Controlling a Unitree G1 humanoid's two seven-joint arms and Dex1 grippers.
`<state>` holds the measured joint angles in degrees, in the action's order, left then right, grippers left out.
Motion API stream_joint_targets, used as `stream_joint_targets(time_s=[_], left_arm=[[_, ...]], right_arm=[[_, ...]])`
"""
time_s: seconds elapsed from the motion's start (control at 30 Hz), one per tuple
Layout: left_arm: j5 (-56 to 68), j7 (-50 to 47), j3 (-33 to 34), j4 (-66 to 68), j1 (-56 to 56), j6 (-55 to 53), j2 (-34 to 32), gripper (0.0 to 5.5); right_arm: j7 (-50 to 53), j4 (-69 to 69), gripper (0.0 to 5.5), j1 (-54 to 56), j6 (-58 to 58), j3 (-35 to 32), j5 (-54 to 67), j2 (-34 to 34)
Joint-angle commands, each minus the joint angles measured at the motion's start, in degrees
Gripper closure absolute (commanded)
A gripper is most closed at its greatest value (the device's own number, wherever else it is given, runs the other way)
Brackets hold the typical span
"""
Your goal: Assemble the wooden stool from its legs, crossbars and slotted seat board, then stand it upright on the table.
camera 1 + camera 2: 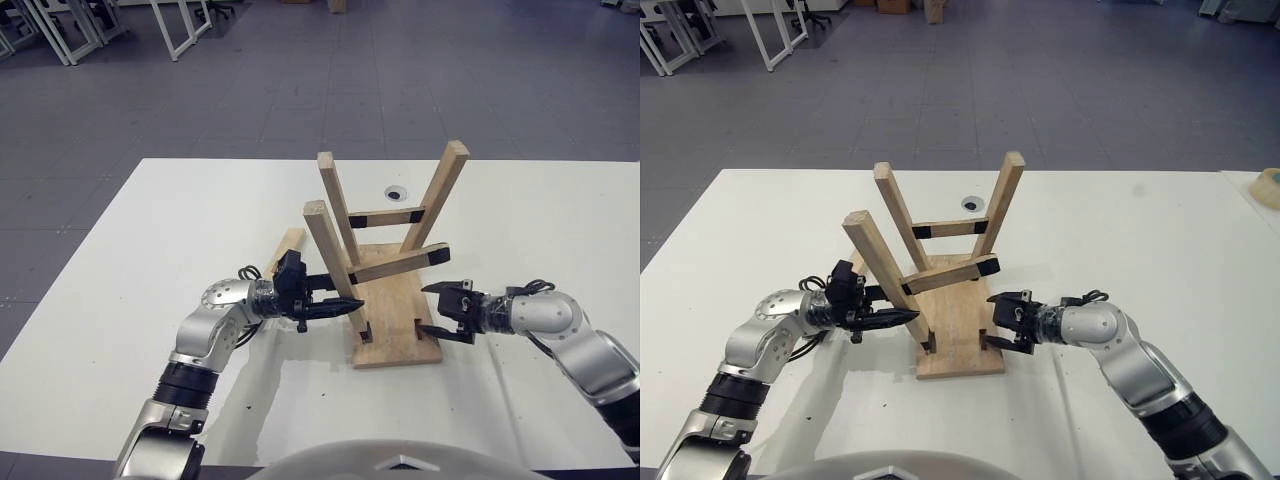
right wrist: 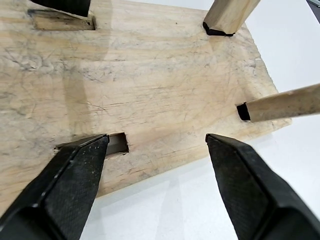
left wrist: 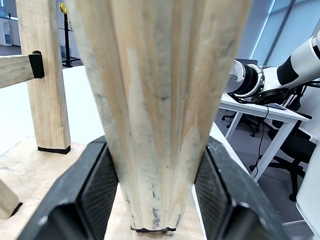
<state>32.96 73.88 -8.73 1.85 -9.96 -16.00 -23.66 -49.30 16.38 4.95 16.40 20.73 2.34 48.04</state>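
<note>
Pale, slotted wooden seat board (image 1: 395, 320) lies flat on the white table (image 1: 150, 250). My left gripper (image 1: 350, 305) clenches the light wooden leg (image 1: 330, 250) at the board's near-left corner, likely to seat it. My right gripper (image 1: 425, 310) hovers released beside the board's empty slot (image 2: 117, 145), probably steadying.

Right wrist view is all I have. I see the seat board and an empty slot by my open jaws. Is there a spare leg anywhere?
Observer: Yes, a loose wooden piece, likely the fourth leg, lies flat on the table beyond the left gripper.
Operator: What's the left gripper holding?
Observer: Its jaws are shut on the near-left leg, low down by the seat board.
Operator: Crossbars?
Observer: Two are fitted: an upper crossbar between the far-left leg and far-right leg, and a lower crossbar running from the held leg.
</note>
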Motion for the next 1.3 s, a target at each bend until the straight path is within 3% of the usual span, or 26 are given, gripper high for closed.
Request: stream_joint_targets(time_s=[0.03, 0.3, 0.83, 1.07, 1.3], left_arm=[[-0.3, 0.6, 0.0, -0.4, -1.4, -0.2, -0.2, 3.45], [-1.4, -1.2, -1.1, 1.0, -1.4, 0.2, 2.7, 3.45], [-1.7, 0.0, 0.5, -0.3, -0.1, -0.9, -1.2, 3.45], [-4.8, -2.5, -2.5, -2.6, 2.6, 0.2, -0.3, 3.45], [-12.2, -8.1, -3.1, 1.8, 1.9, 8.0, -0.2, 3.46]], right_arm=[[0.3, -4.9, 1.93, -2.4, 1.5, 1.9, -4.4, 0.4], [0.8, -5.4, 1.93, -2.8, 1.2, 2.4, -4.7, -0.2], [1.8, -5.6, 1.93, -3.9, 1.2, 2.6, -5.0, 0.3], [2.3, -6.0, 1.93, -4.0, 1.0, 2.6, -5.1, 0.3], [2.9, -4.8, 1.93, -4.8, 1.7, 2.7, -4.9, 0.3]])
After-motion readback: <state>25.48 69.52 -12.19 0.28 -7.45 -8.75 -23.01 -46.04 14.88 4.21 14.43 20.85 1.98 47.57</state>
